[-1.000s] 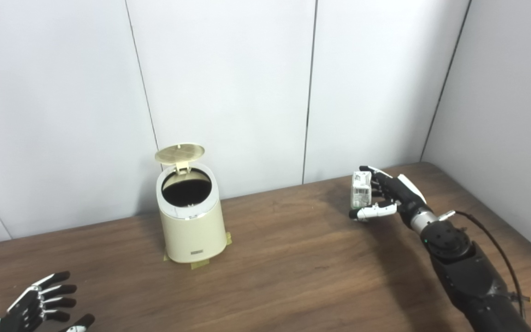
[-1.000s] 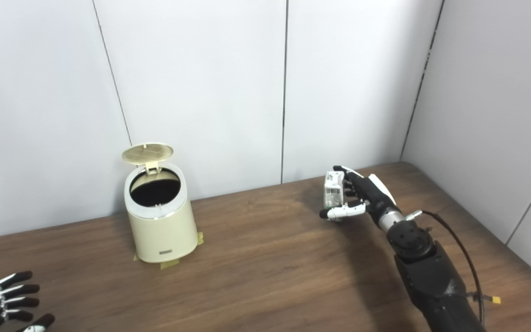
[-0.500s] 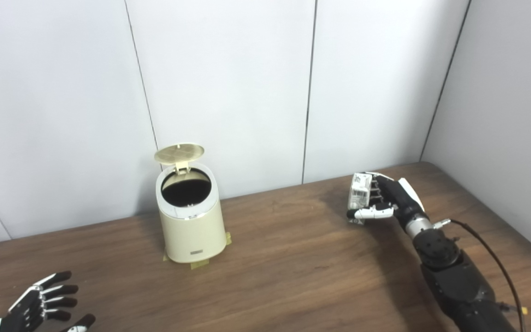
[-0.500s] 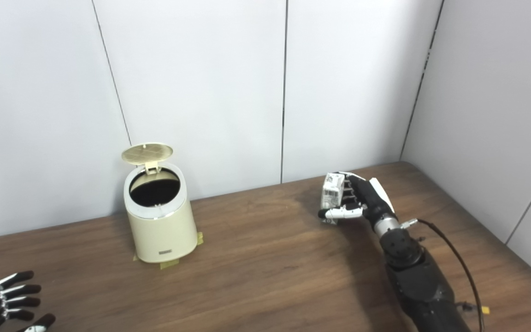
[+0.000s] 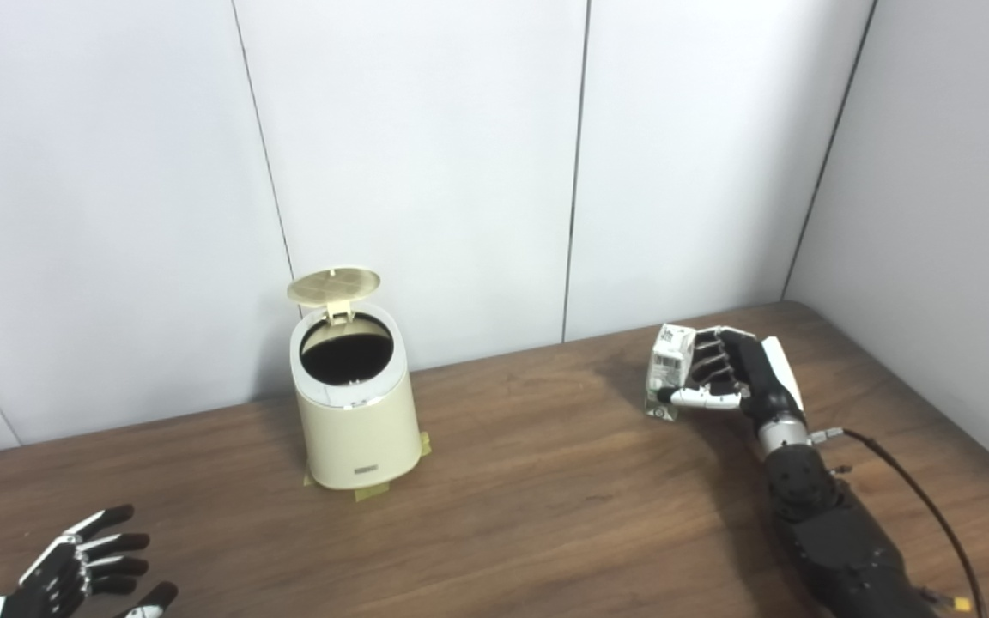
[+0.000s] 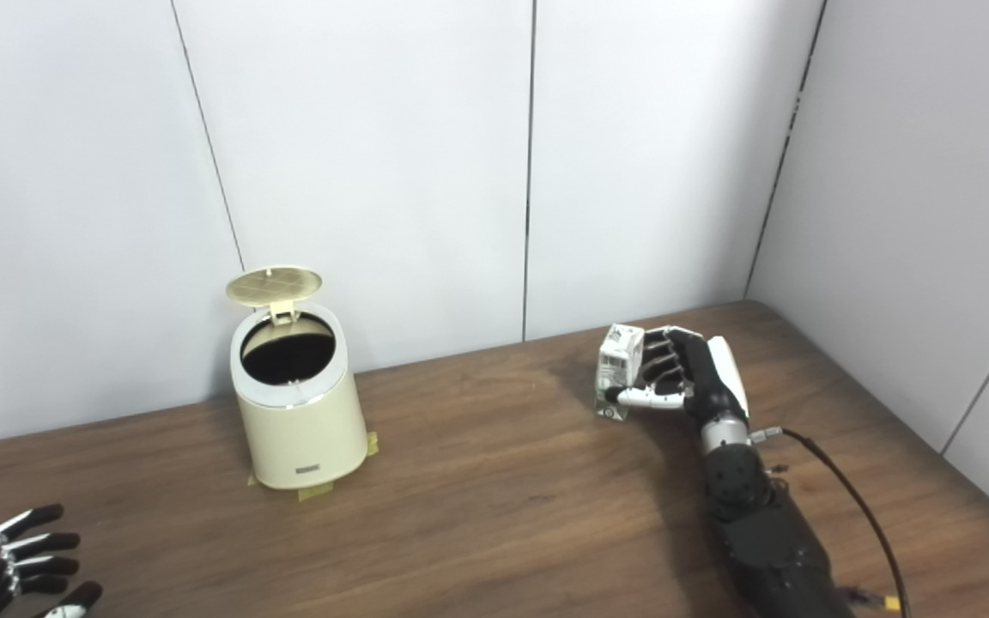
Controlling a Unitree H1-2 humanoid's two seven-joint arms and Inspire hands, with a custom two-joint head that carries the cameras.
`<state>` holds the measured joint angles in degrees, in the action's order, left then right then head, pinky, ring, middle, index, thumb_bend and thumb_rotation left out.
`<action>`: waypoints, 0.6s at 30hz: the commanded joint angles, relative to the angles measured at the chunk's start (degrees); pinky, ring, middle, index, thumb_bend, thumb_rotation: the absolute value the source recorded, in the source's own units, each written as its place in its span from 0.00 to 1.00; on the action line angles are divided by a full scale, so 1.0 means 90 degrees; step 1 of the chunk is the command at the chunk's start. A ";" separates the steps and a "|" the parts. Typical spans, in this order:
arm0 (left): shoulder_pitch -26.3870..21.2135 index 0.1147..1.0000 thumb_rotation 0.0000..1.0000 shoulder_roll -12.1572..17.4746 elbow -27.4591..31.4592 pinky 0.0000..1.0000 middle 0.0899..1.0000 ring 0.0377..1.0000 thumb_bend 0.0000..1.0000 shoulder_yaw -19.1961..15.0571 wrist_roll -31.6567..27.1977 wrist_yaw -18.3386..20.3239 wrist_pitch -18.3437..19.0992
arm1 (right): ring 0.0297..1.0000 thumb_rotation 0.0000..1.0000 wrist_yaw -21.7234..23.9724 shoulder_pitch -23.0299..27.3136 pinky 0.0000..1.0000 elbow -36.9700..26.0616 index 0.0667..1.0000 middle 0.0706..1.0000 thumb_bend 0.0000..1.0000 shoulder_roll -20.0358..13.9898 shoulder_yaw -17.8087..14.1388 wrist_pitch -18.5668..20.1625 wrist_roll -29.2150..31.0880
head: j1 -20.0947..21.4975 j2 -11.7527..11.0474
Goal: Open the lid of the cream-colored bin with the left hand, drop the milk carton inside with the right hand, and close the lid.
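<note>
Wood table (image 5: 546, 506): right hand (image 5: 739, 378) grips milk carton (image 5: 664, 369), left hand (image 5: 87, 571) splayed, bin (image 5: 355, 421) lid (image 5: 333, 286) up.

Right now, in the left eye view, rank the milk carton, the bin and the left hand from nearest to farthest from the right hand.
1. milk carton: held in the right hand, far right.
2. bin: mid-table, lid open.
3. left hand: bottom left corner, open.
</note>
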<state>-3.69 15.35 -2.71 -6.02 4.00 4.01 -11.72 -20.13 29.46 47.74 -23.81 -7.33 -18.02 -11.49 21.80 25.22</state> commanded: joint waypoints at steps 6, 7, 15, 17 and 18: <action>-0.0197 0.75 0.04 0.0063 0.0225 0.59 0.65 0.59 0.60 -0.0006 -0.0003 0.0003 -0.0102 | 0.34 0.00 -0.0692 0.0403 0.31 0.0010 0.49 0.39 0.52 -0.0017 0.0093 -0.0454 -0.0304 | -0.0027 0.0027; -0.0198 0.75 0.03 0.0063 0.0226 0.59 0.65 0.59 0.60 -0.0004 -0.0002 0.0007 -0.0119 | 0.34 0.00 -0.0735 0.0396 0.31 0.0012 0.49 0.39 0.52 -0.0008 0.0122 -0.0464 -0.0346 | -0.0027 0.0027; -0.0204 0.75 0.04 0.0039 0.0270 0.58 0.64 0.59 0.60 0.0023 0.0031 0.0010 -0.0116 | 0.33 0.00 -0.0680 0.0300 0.30 0.0025 0.49 0.38 0.52 0.0100 0.0185 -0.0479 -0.0300 | -0.0027 0.0027; -0.0203 0.75 0.01 0.0034 0.0283 0.57 0.65 0.59 0.59 0.0027 0.0014 0.0020 -0.0105 | 0.33 0.00 -0.0657 0.0270 0.30 -0.0039 0.50 0.38 0.52 0.0137 0.0178 -0.0496 -0.0265 | -0.0105 0.0077; -0.0206 0.75 0.00 0.0034 0.0277 0.57 0.65 0.59 0.59 0.0027 0.0003 0.0026 -0.0110 | 0.33 0.00 -0.0645 0.0258 0.30 -0.0099 0.50 0.38 0.52 0.0157 0.0169 -0.0501 -0.0242 | -0.0105 0.0077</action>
<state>-3.70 15.29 -2.14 -5.72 4.58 4.55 -11.72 -25.31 30.01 48.75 -22.60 -5.63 -19.77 -14.26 20.83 25.84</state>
